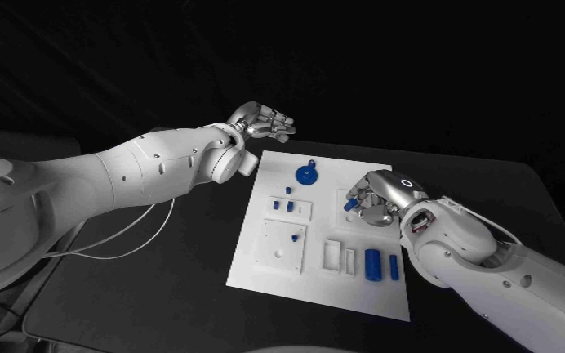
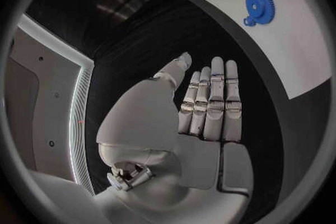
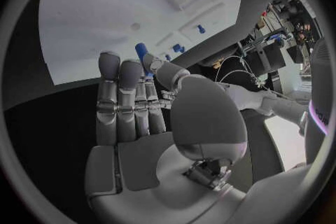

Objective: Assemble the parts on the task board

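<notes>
No legible writing shows on the task board. The right hand, near the board's right edge, pinches a small blue part. The left hand hangs beyond the board's far left corner, fingers straight and pressed together, holding nothing.

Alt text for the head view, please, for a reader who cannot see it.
A white task board lies on a black table, carrying a blue gear and small blue parts. The right hand hovers over the board's right side; the left hand is raised beyond its far-left corner.
</notes>
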`<state>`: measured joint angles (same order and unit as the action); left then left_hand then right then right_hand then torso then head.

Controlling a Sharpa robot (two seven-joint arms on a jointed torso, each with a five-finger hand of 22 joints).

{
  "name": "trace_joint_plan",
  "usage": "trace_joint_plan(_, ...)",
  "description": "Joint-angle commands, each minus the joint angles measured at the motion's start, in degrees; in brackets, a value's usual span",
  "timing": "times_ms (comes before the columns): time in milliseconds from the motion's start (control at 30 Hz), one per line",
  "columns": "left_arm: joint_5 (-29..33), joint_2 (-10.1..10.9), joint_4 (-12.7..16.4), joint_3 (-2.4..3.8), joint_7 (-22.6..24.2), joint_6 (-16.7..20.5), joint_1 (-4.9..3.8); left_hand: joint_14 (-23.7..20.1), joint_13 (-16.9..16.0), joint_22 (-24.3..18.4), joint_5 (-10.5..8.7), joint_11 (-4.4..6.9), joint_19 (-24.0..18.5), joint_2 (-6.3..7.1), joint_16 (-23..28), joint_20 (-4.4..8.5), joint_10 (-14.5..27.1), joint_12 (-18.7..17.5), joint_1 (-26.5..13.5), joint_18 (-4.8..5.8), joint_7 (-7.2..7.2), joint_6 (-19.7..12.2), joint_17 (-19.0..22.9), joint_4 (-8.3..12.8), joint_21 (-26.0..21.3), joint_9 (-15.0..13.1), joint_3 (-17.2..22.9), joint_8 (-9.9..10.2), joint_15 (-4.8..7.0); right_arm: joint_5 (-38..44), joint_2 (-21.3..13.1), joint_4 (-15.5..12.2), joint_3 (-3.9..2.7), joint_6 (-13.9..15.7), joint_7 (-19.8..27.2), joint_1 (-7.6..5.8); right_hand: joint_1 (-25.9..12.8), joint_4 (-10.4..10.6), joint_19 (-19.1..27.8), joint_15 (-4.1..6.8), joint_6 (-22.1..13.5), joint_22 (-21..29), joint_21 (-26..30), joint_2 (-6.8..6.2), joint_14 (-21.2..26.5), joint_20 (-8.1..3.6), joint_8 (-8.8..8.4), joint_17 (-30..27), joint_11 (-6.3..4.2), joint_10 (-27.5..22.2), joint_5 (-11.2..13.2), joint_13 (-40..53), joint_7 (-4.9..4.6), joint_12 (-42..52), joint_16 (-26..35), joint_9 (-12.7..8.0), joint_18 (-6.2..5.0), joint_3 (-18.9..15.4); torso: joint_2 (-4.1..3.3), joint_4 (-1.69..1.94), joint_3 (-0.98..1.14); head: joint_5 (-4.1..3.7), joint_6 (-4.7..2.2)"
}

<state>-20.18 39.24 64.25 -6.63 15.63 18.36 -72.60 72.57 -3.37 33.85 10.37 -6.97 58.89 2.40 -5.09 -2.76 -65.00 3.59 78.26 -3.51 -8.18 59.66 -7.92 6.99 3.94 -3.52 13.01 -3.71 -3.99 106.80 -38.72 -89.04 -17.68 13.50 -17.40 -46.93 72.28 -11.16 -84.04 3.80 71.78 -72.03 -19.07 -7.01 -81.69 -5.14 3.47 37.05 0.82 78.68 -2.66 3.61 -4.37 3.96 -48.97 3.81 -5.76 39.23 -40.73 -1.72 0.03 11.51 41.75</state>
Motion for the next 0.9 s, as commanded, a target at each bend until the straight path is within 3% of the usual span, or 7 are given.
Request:
trace_joint_plan(33,0.3,-0.1,0.0,0.05,0.2,-0.8,-0.07,0.0,0.0,-0.1,-0.25,0.16,0.3,-0.53,0.2,-0.26,0.3,0.0,-0.1,0.81,0.05,0.1,-0.1,-0.2,0.4,-0.1,-0.1,0.1,-0.24,-5.3,-0.4,-0.9,-0.64,-0.5,0.0,0.02,-0.1,-0.1,-2.1,0.25,0.5,0.0,-0.2,0.56,0.0,-0.35,0.2,0.1,0.2,-0.1,-0.1,0.0,-0.1,-0.3,0.2,0.2,-0.52,0.1,0.0,-0.03,0.03,0.0,0.05)
trace_joint_plan(233,0.3,0.0,-0.1,0.05,0.1,-0.9,-0.07,0.0,0.0,0.0,-0.24,0.14,0.3,-0.49,0.1,-0.25,0.3,0.0,-0.1,0.81,0.03,0.0,-0.1,-0.2,0.4,-0.1,-0.1,0.1,-0.23,-10.5,-0.9,-2.9,-1.65,-2.0,0.1,0.02,-0.3,-0.3,-2.1,0.24,0.4,0.1,-0.1,0.9,-0.1,-0.32,0.21,0.3,0.22,-0.2,-0.1,0.0,-0.13,-0.3,0.3,0.2,-0.59,-0.3,-0.02,-0.04,0.05,0.09,0.11)
trace_joint_plan(500,0.3,-0.3,-0.6,0.05,-0.1,-1.0,-0.06,0.0,0.0,0.0,-0.24,0.14,0.3,-0.49,0.1,-0.25,0.3,0.0,-0.1,0.81,0.03,0.0,-0.1,-0.2,0.4,-0.1,-0.1,0.1,-0.23,-11.9,1.6,-3.2,-1.76,-3.8,0.5,0.01,-0.4,-0.6,-2.1,0.22,0.3,0.2,0.1,1.31,0.1,-0.28,0.19,0.4,0.26,-0.3,-0.2,0.0,-0.17,-0.3,0.5,0.2,-0.65,-0.7,0.11,-0.03,-0.08,0.36,0.22)
trace_joint_plan(700,0.3,-1.0,-1.2,0.05,-0.1,-1.2,-0.03,0.0,0.0,0.0,-0.24,0.14,0.3,-0.49,0.1,-0.25,0.3,0.0,-0.1,0.81,0.03,0.0,-0.1,-0.2,0.4,-0.1,-0.1,0.1,-0.23,-9.3,4.8,-2.2,-0.52,-4.5,0.9,0.0,-0.4,-0.8,-2.0,0.19,0.2,0.2,0.2,1.48,0.2,-0.25,0.2,0.5,0.29,-0.4,-0.2,0.0,-0.19,-0.3,0.5,0.2,-0.67,-0.9,0.18,0.1,-0.13,0.63,0.35)
trace_joint_plan(900,0.3,-1.6,-1.9,0.04,-0.1,-1.3,0.03,-0.1,0.0,0.1,-0.24,0.13,0.2,-0.59,0.1,-0.26,0.4,0.0,-0.1,0.8,0.0,0.0,-0.1,-0.2,0.4,-0.1,-0.1,0.1,-0.25,-5.8,8.3,-1.4,2.38,-5.0,1.5,-0.08,-0.3,-0.9,-2.0,0.19,0.2,0.2,0.2,1.55,0.2,-0.24,0.2,0.5,0.29,-0.4,-0.2,0.0,-0.2,-0.3,0.5,0.2,-0.67,-0.9,0.05,0.13,-0.07,1.57,0.55)
